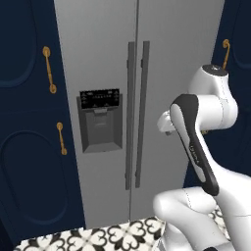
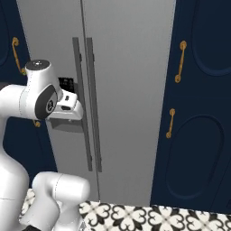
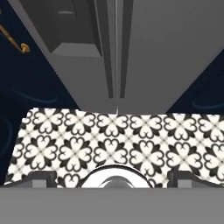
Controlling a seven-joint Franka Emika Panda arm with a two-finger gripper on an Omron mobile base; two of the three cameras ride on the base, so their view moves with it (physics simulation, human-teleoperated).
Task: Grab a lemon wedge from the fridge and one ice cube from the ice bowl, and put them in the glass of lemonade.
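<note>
Closed fridge (image 3: 131,52) ahead of the spread, empty hand (image 3: 112,178).

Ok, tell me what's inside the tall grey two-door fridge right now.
Nothing inside can be seen: both doors of the tall grey side-by-side fridge are shut, their long dark vertical handles side by side. Shelves, drawers and any lemon wedge are hidden behind them.

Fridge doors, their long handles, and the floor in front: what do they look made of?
The fridge doors look like brushed grey metal: flat, matte, no reflections. Its handles appear darker grey metal or plastic; the render leaves that open. The floor looks like glazed tile, white with a repeating black ornament pattern.
</note>
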